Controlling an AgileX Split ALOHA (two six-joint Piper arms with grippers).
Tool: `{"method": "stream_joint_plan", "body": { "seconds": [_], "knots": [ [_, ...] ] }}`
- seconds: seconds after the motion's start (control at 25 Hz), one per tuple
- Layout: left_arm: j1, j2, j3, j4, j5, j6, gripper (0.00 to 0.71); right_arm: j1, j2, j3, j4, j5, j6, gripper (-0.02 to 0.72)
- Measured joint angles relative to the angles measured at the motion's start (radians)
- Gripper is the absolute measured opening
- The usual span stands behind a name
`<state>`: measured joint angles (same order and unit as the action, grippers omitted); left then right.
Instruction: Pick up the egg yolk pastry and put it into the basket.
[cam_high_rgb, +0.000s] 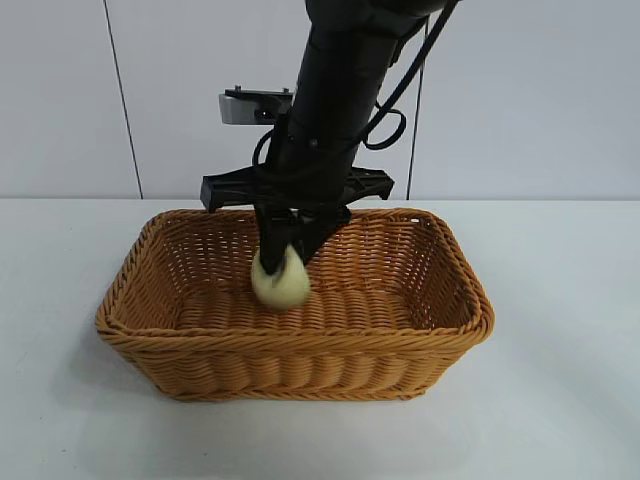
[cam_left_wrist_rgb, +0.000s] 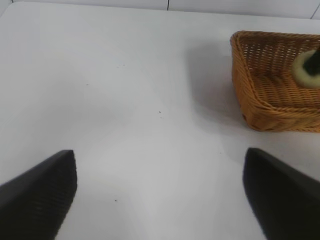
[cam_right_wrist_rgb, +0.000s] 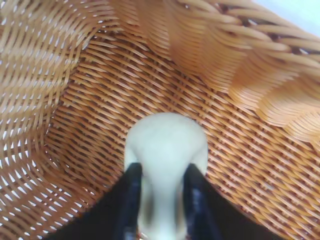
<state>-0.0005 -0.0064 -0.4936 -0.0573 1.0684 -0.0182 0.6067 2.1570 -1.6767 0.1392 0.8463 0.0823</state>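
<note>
The right gripper (cam_high_rgb: 283, 262) reached down into the basket (cam_high_rgb: 180, 345) from above, on a long black arm. Its two black fingers (cam_right_wrist_rgb: 131, 200) pinched the pastry (cam_high_rgb: 280, 279), one on each side. The pastry was a small pale yellow lump, squeezed a bit where the fingers pressed it. It sat inside the basket, near the middle and a little toward the left side as the outside camera saw it. It was low down, close to the woven floor, but I could not tell if it touched the floor (the fingers and the lump hid the spot under it).

The basket was big, orange-brown and woven, with a braided rim. It stood on the white table (cam_high_rgb: 560, 400).

From the right wrist camera, the pastry (cam_right_wrist_rgb: 165, 150) stuck out past the fingertips, with the basket floor (cam_right_wrist_rgb: 100, 100) all around it.

The left gripper (cam_left_wrist_rgb: 160, 200) was parked off to the side, over the bare table (cam_left_wrist_rgb: 125, 100). Its fingers (cam_left_wrist_rgb: 45, 195) were spread wide apart and held nothing. From there the basket (cam_left_wrist_rgb: 260, 100) was well away, with the pastry (cam_left_wrist_rgb: 305, 72) just showing inside it.
</note>
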Motion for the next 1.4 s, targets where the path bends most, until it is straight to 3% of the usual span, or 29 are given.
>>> {"method": "stream_joint_plan", "body": {
  "seconds": [0.08, 0.16, 0.36, 0.48, 1.12, 1.4],
  "knots": [
    [0.0, 0.0, 0.0, 0.0, 0.0, 0.0, 0.695, 0.0, 0.0, -0.024, -0.001, 0.039, -0.002, 0.559],
    [0.0, 0.0, 0.0, 0.0, 0.0, 0.0, 0.695, 0.0, -0.005, -0.07, -0.022, 0.086, -0.008, 0.625],
    [0.0, 0.0, 0.0, 0.0, 0.0, 0.0, 0.695, 0.0, -0.024, -0.262, -0.152, 0.278, 0.035, 0.661],
    [0.0, 0.0, 0.0, 0.0, 0.0, 0.0, 0.695, -0.024, -0.025, -0.325, -0.212, 0.346, 0.07, 0.663],
    [0.0, 0.0, 0.0, 0.0, 0.0, 0.0, 0.695, -0.448, -0.026, -0.335, -0.231, 0.362, 0.081, 0.663],
    [0.0, 0.0, 0.0, 0.0, 0.0, 0.0, 0.695, -0.562, -0.026, -0.335, -0.233, 0.362, 0.063, 0.663]
  ]
}}
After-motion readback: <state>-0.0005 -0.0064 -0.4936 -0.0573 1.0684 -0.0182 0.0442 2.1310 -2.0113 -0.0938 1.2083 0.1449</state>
